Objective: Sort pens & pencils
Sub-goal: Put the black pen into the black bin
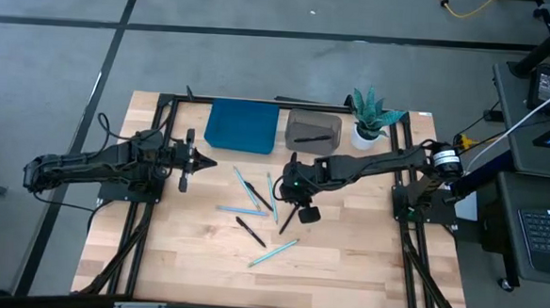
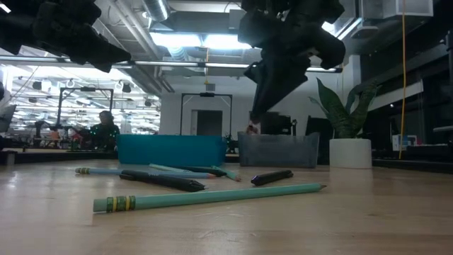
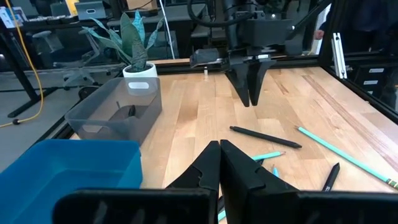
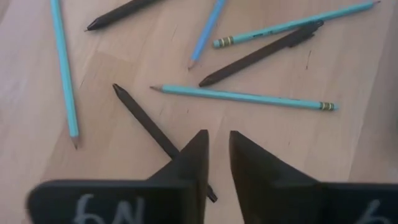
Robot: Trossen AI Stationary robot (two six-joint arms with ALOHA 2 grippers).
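Pens (image 1: pixel 250 232): you see black sticks mid-table.
Pencils (image 1: pixel 274 253): light-blue, scattered among them.
Right gripper (image 1: pixel 292 186): above the scatter.
Left gripper (image 1: pixel 199 162): beside blue bin (image 1: pixel 241 127).

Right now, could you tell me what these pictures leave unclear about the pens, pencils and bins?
- Grey bin: the high view shows a black pen inside, hard to make out in the low view.
- Blue bin: in the low view its wall hides the contents.
- Black pen: in the right wrist view the right gripper covers part of it.
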